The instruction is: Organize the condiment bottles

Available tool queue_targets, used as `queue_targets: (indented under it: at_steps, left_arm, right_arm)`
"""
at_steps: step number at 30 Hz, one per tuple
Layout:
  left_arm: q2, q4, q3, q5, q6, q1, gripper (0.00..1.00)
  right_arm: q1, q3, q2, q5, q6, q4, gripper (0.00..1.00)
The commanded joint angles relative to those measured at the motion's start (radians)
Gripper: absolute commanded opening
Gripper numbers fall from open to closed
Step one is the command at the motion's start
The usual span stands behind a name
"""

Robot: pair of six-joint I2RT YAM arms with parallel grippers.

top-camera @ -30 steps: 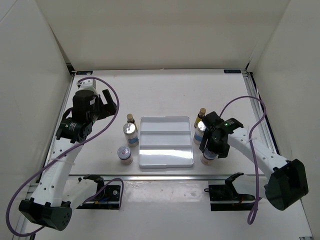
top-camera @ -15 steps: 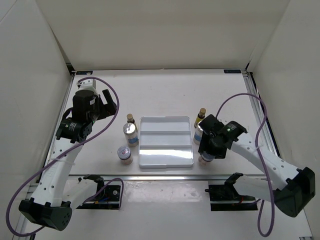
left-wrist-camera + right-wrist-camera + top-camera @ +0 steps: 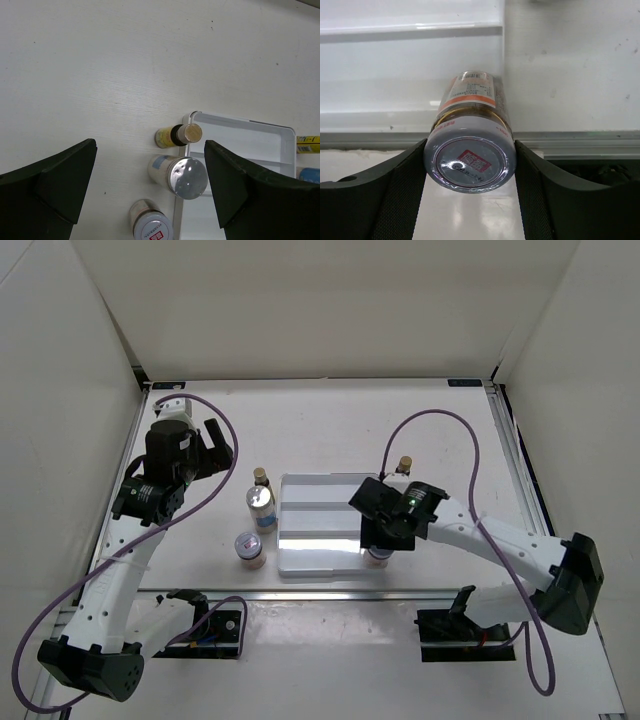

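On the table (image 3: 330,420), at its middle, a white tray (image 3: 318,502) with no bottle seen standing on its steps. Over the tray's near right corner, the right gripper (image 3: 378,542), clamped on a squat jar (image 3: 470,161) by its sides, red-marked lid toward the wrist camera, base over the lowest step; cannot tell whether touching down. Back left, the left gripper (image 3: 150,147), jaws wide apart, holding nothing, hovering above three bottles just left of the tray: silver jar (image 3: 186,175), second squat jar (image 3: 150,227), amber bottle (image 3: 172,135). Right of the tray, another amber bottle (image 3: 404,464), with a blue-labelled jar (image 3: 310,175) glimpsed beside it. By judgement, barely begun: first of six at the tray but not released, five left to bring
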Motion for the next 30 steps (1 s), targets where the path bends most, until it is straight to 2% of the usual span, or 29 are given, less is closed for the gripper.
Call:
queue_targets:
  at_steps: [1,6,10,13,14,18,20,22,23,24,25,30]
  left_arm:
    - [-0.013,0.002,-0.003,-0.017,-0.002,-0.004,1.00]
    - [-0.013,0.002,-0.003,-0.017,-0.011,-0.004,1.00]
    - [-0.023,0.002,-0.035,-0.035,-0.063,-0.004,1.00]
    - [-0.032,0.011,-0.049,-0.079,-0.106,-0.004,1.00]
    - [-0.032,0.011,-0.062,-0.079,-0.106,-0.004,1.00]
    - [-0.007,0.002,-0.062,-0.023,-0.095,-0.004,1.00]
    - [0.002,0.002,-0.062,0.015,-0.095,-0.004,1.00]
    - [-0.009,-0.058,-0.033,0.048,-0.106,-0.004,1.00]
    - [-0.009,-0.081,-0.017,0.100,-0.106,-0.004,1.00]
    - [-0.009,-0.108,0.012,0.123,-0.120,-0.004,1.00]
    - [-0.009,-0.138,0.012,0.150,-0.137,-0.004,1.00]
    - [-0.053,-0.337,-0.017,0.174,-0.244,-0.025,1.00]
  right_arm:
    - [0.005,0.049,0.021,0.056,-0.006,0.122,0.00]
    - [0.005,0.027,0.060,0.056,-0.017,0.179,0.00]
    - [0.005,0.004,0.112,0.018,-0.006,0.191,0.10]
    - [0.005,-0.005,0.155,0.008,0.009,0.200,0.12]
    - [0.005,-0.005,0.173,-0.005,0.020,0.200,0.12]
    - [0.005,-0.005,0.201,-0.025,0.020,0.200,0.24]
    - [0.005,-0.005,0.212,-0.025,0.020,0.200,0.40]
    - [0.005,0.004,0.212,-0.025,0.020,0.200,0.62]
    - [0.005,0.015,0.212,-0.025,0.020,0.190,0.83]
    - [0.005,0.025,0.203,-0.025,0.020,0.181,0.94]
    - [0.005,0.026,0.189,-0.013,0.020,0.164,1.00]
    - [0.005,0.062,0.100,-0.012,-0.009,0.130,1.00]
